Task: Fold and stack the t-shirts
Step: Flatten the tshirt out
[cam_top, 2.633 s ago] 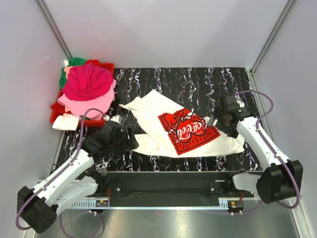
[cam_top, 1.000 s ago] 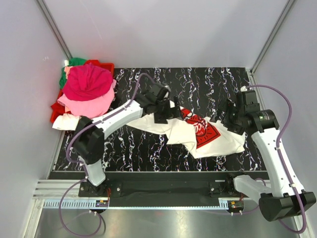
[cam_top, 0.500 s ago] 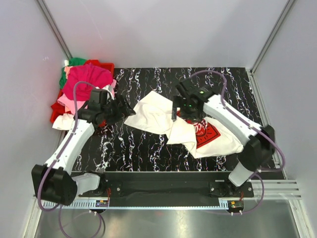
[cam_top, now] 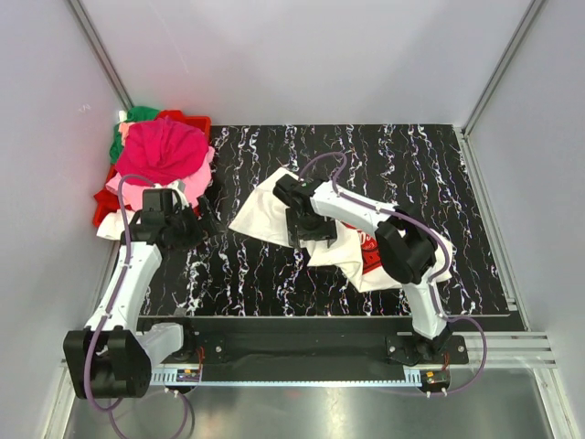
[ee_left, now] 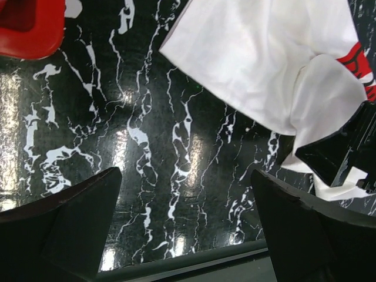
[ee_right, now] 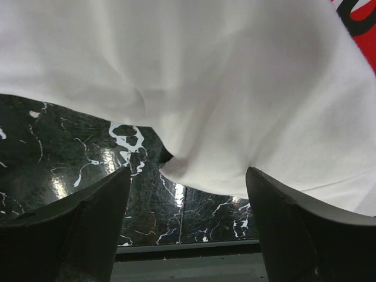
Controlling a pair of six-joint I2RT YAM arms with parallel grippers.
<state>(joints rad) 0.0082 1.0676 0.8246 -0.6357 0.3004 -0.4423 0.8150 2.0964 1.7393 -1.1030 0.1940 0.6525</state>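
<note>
A large white t-shirt (cam_top: 270,210) with a red-and-white print (cam_top: 375,249) lies rumpled in the middle of the black marbled table (cam_top: 411,165). My right gripper (cam_top: 306,233) hovers over its left half. In the right wrist view the white t-shirt (ee_right: 205,76) fills the top, and a fold of its edge hangs between the open fingers of the right gripper (ee_right: 188,171). My left gripper (cam_top: 203,222) is open over bare table to the left of the shirt. In its wrist view the left gripper (ee_left: 185,176) holds nothing, with the white t-shirt (ee_left: 264,70) at upper right.
A red bin (cam_top: 196,122) stands at the far left, heaped with a magenta t-shirt (cam_top: 163,151), a pink one (cam_top: 160,194) and a green one (cam_top: 137,116). A white cloth (cam_top: 119,224) hangs off its near side. The bin's corner (ee_left: 29,26) shows in the left wrist view.
The right arm has swung left and down across the white shirt to its left half. The left arm has drawn back toward the bin.
</note>
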